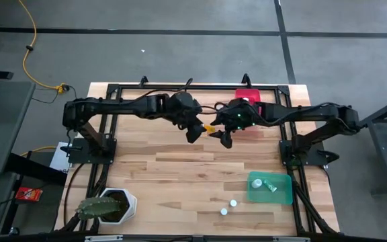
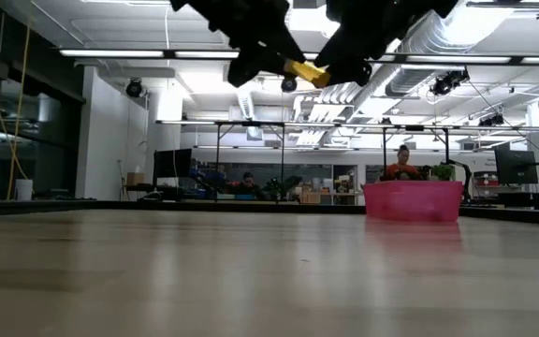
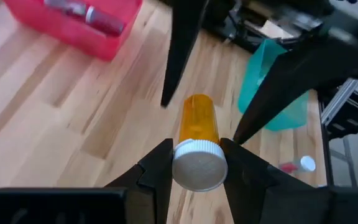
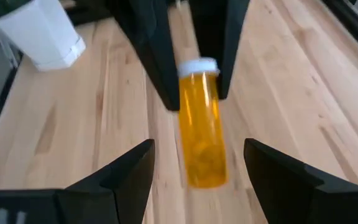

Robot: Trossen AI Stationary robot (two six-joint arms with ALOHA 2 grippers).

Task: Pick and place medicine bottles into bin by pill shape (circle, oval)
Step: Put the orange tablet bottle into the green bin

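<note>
High over the table's far middle, the left gripper clamps the orange medicine bottle by its white cap end; the right gripper faces it, jaws apart around the bottle's body.

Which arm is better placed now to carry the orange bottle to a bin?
Probably the right: both bins are on its side. The left gripper is shut on the orange bottle at its white cap, above the table. The right gripper is open around its base, not gripping.

orange bottle, white cap | held level midair | two bottles on table
</note>
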